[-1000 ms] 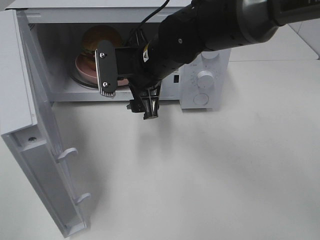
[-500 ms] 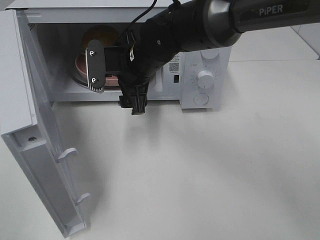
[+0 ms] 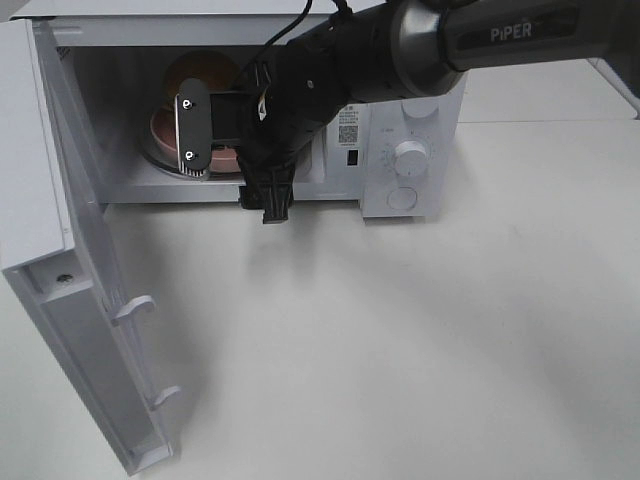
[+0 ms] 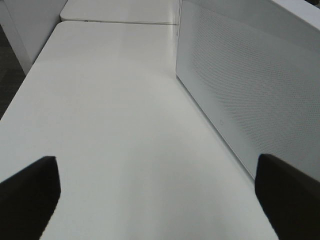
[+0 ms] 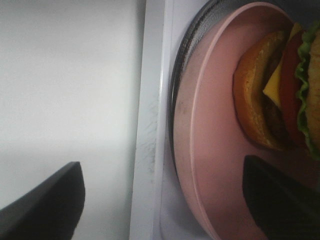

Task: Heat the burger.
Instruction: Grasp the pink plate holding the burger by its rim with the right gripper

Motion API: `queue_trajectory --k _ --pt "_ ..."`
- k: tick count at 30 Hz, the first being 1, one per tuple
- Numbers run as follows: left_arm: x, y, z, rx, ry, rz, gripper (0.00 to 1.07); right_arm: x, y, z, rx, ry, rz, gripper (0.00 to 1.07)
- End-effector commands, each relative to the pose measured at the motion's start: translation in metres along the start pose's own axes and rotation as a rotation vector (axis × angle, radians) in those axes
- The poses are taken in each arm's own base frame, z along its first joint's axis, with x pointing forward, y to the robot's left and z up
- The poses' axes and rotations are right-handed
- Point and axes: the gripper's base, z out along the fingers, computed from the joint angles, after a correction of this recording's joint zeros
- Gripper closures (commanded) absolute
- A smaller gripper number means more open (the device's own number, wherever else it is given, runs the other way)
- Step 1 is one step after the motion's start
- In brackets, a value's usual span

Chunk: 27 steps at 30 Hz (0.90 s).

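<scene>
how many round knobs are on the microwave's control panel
2. The upper knob sits near the top of the microwave's panel, partly behind the right arm, right of the open cavity; the lower knob is directly below it. The right arm hides part of the panel's top, so more could exist.

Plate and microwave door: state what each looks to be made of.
The plate looks like smooth pink plastic or melamine, judging by its even matte colour and thin moulded rim; glazed ceramic cannot be ruled out. The microwave door looks like glossy white plastic, with a moulded frame and latch hooks.
</scene>
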Motion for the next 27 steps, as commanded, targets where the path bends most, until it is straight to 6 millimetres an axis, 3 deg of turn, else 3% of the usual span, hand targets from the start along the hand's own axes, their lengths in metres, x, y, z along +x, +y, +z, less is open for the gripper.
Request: queue_trajectory --k 1,18,27 --pt "0.000 0.000 0.000 0.003 -0.013 -0.002 0.09 0.001 -0.004 0.003 0.009 0.002 0.012 0.24" --pt "0.000 0.000 0.000 0.003 -0.013 -0.002 0.09 -0.003 -0.012 0.023 0.014 0.007 0.031 0.26" --pt "0.000 0.000 0.000 0.003 -0.013 -0.003 0.09 0.006 -0.018 0.031 0.026 0.015 0.052 0.27"
